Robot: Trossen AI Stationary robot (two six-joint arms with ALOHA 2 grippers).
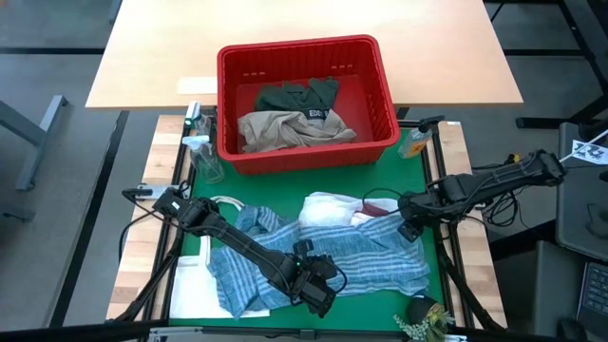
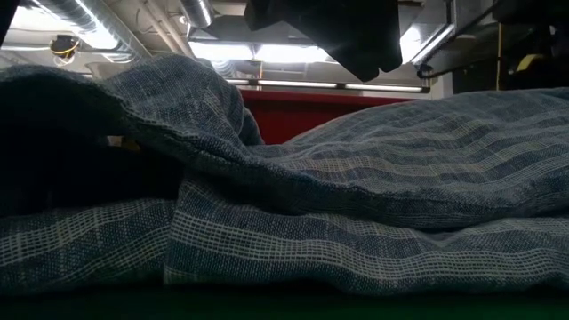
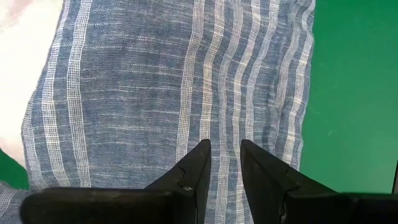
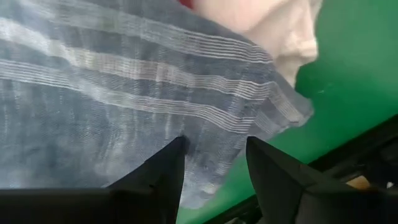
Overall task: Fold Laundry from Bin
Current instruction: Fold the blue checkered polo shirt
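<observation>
Blue-and-white striped cloth (image 1: 323, 252) lies spread and rumpled across the green mat (image 1: 380, 309) on the surface, in front of the red bin (image 1: 306, 100). A white garment (image 1: 330, 209) and a strip of maroon cloth (image 1: 380, 220) sit bunched on its far edge, toward the bin. Inside the bin I see a beige piece (image 1: 290, 130) and a dark green one (image 1: 302, 95).

My left gripper (image 1: 318, 294) hangs over the striped cloth's near edge; its fingers (image 3: 200, 163) stand a little apart with nothing between them, tips just above the weave. My right gripper (image 1: 410, 228) is at the cloth's right end, fingers (image 4: 171, 163) partly open over the striped corner, empty as far as I can see.

A flat white bag (image 1: 204, 275) lies under the cloth's left side.
</observation>
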